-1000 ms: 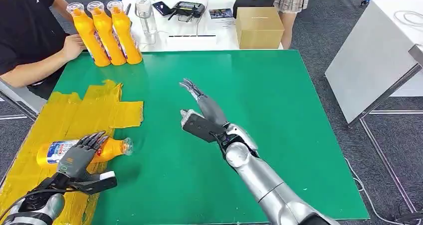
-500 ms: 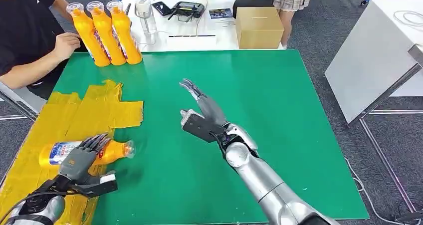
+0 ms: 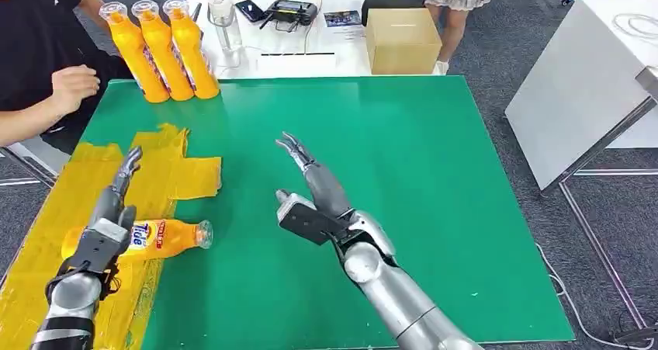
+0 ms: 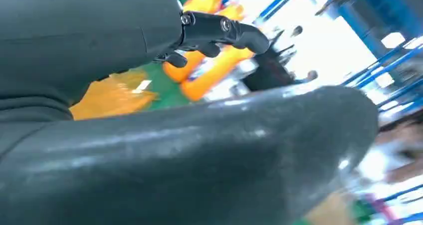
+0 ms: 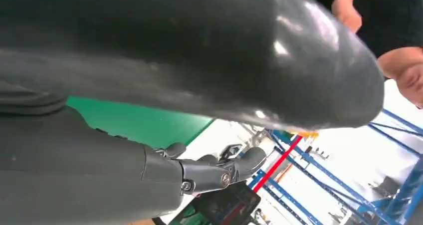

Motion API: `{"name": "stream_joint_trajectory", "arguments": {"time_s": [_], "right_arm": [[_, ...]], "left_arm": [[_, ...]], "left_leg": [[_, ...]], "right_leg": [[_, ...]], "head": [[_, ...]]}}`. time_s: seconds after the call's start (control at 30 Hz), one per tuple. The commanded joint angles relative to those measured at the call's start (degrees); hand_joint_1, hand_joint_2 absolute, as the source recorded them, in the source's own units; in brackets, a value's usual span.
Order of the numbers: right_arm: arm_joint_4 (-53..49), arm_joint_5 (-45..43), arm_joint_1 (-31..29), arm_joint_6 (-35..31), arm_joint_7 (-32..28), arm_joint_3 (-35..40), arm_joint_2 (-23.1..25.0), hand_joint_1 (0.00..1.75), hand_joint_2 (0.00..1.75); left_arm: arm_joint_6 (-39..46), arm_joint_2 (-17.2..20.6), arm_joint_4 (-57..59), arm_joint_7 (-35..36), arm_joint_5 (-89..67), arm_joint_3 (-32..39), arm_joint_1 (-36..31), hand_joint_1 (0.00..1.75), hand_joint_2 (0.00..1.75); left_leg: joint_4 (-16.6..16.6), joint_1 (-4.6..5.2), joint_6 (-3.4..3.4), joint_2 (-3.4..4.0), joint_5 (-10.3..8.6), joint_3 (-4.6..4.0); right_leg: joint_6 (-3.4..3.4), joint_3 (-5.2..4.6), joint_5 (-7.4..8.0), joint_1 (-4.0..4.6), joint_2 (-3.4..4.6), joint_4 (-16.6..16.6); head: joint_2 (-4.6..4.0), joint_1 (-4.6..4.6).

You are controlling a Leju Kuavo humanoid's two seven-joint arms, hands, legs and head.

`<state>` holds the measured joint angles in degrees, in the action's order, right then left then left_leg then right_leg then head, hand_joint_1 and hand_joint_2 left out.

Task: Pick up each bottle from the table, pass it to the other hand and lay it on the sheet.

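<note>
left robot hand (image 3: 109,214) lifted, released | glossy orange bottle (image 3: 159,238) lying on crinkled yellow sheet (image 3: 46,265)

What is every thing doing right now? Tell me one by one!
Lying bottle: on its side on the yellow sheet, cap end toward the green mat, not held.
Three standing bottles: upright in a row at the table's far left corner.
Yellow sheet: spread flat, wrinkled.
Left hand: open, fingers straight, above the lying bottle.
Right hand: open, empty, over the green mat.
Cardboard box: closed.
</note>
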<state>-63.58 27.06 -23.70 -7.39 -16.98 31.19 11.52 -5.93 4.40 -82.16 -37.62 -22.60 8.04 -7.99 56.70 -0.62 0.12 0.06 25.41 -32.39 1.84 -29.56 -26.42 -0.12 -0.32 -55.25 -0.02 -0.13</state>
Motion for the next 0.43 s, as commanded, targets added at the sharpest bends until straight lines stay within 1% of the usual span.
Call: {"name": "stream_joint_trajectory", "arguments": {"time_s": [0.03, 0.07, 0.1, 0.2, 0.27, 0.37, 0.43], "right_arm": [[-0.6, 1.0, -0.4, -1.0, -0.5, -2.4, 0.2, 0.0, 0.0], [-0.9, 2.3, 0.0, -2.6, -0.4, -2.7, 0.5, 0.0, 0.0], [-1.8, 4.4, 0.8, -5.3, -0.1, -2.9, 1.1, 0.0, 0.0], [-2.8, 5.1, 1.5, -6.2, 0.3, -2.7, 1.4, 0.0, 0.0], [-3.8, 7.1, 2.3, -10.0, 0.4, -3.1, 2.1, 0.0, 0.0], [-6.1, 8.0, 4.0, -14.7, 0.2, -3.7, 3.2, 0.0, 0.0], [-7.4, 7.0, 4.8, -14.8, 0.1, -3.4, 2.5, 0.0, 0.0]], "left_arm": [[-4.0, -6.3, -4.3, 1.8, 5.5, 3.7, -1.8, 0.0, 0.0], [-4.3, -7.2, -4.0, 3.4, 7.1, 4.3, -2.3, 0.0, 0.0], [-6.5, -8.5, -3.7, 5.7, 10.6, 4.2, -2.8, 0.0, 0.0], [-6.2, -9.1, -3.8, 6.3, 10.7, 2.6, -2.6, 0.0, 0.0], [-6.9, -10.1, -3.1, 8.2, 12.8, 1.1, -2.9, 0.0, 0.0], [-6.2, -10.7, -1.7, 9.7, 14.2, -1.3, -3.4, 0.0, 0.0], [-6.5, -9.9, -1.0, 10.3, 15.8, -2.7, -3.5, 0.0, 0.0]], "left_leg": [[0.1, -0.07, 0.04, -0.09, 0.04, 0.04], [0.0, -0.02, 0.03, -0.08, -0.01, -0.02], [0.0, -0.06, 0.03, -0.1, 0.01, 0.01], [0.0, -0.01, 0.02, -0.12, -0.02, -0.05], [0.0, -0.05, 0.05, -0.14, 0.02, -0.01], [0.0, -0.05, 0.05, -0.22, 0.01, 0.0], [0.0, -0.02, 0.03, -0.23, -0.01, -0.05]], "right_leg": [[-0.02, 0.1, -0.02, 0.07, -0.05, 0.0], [0.0, 0.02, 0.0, 0.02, -0.06, 0.0], [-0.01, 0.06, -0.01, 0.06, -0.07, 0.0], [0.01, -0.02, -0.01, 0.01, -0.11, 0.0], [0.0, 0.06, -0.04, 0.05, -0.12, 0.0], [0.01, 0.09, -0.05, 0.05, -0.19, 0.0], [0.0, 0.01, -0.05, 0.03, -0.2, 0.0]], "head": [[0.0, 0.0], [0.0, 0.0], [0.0, 0.0], [0.0, 0.0], [0.0, 0.0], [0.0, 0.0], [0.0, 0.0]]}}
